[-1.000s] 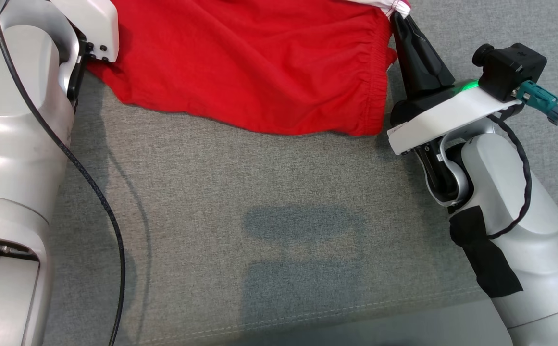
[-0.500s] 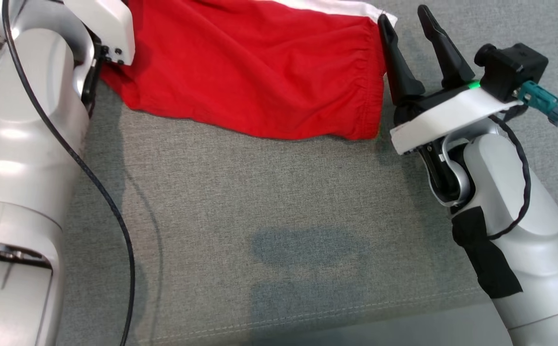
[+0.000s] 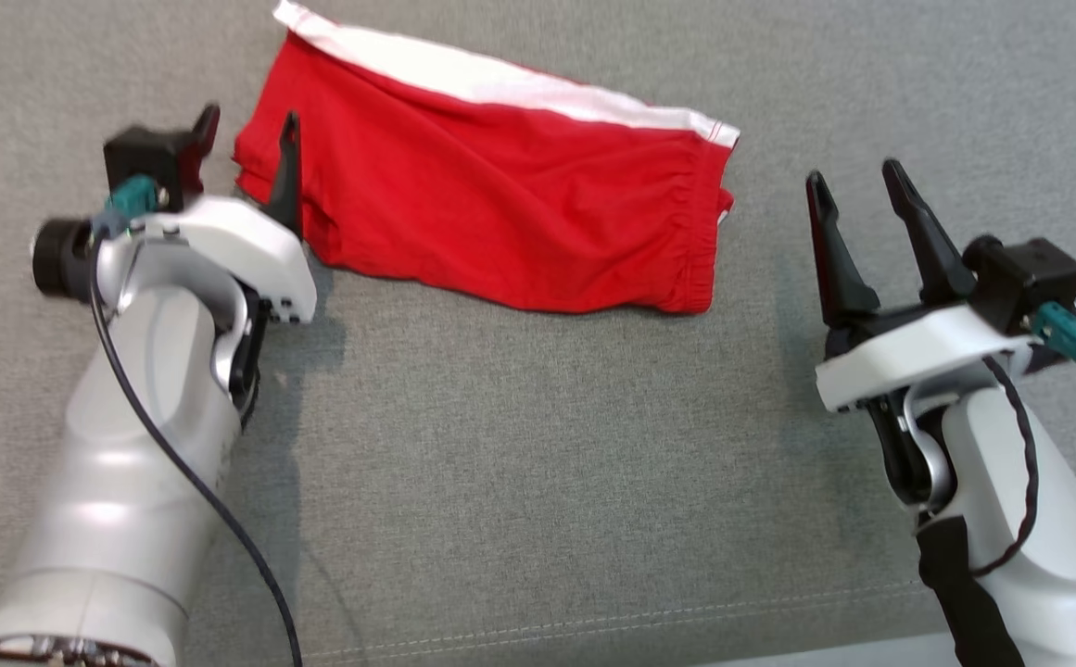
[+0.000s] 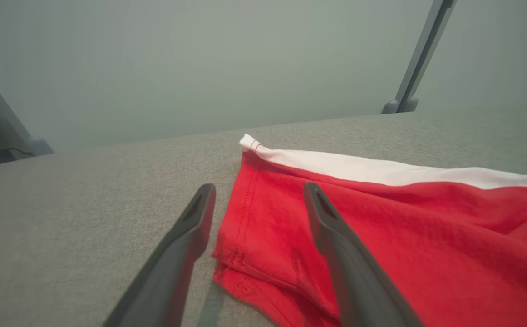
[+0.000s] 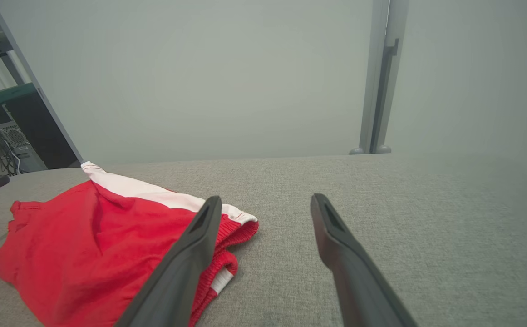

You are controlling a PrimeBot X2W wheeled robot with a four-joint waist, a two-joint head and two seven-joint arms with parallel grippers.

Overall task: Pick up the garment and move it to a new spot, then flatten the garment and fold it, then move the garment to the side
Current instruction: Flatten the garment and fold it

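The garment (image 3: 500,208) is a pair of red shorts with a white stripe along its far edge, lying folded on the grey cloth surface (image 3: 538,463). My left gripper (image 3: 248,120) stands open just above the garment's left end, one finger over the red cloth and one beside it; the left wrist view shows the garment (image 4: 404,236) under the open left gripper (image 4: 258,193). My right gripper (image 3: 857,181) is open and apart from the garment, to the right of its gathered waistband. In the right wrist view the garment (image 5: 91,245) lies left of the open right gripper (image 5: 265,202).
The grey cloth surface spreads on all sides of the garment, with a stitched seam (image 3: 639,621) near its front edge. Beyond the far edge stand a pale wall and metal posts (image 5: 379,81), and shelving with cables (image 5: 4,131) at the left.
Both grippers opened and let go of the garment, which now lies on the surface. The arms have pulled back, the right one clear to the right. The head view has shifted as well.
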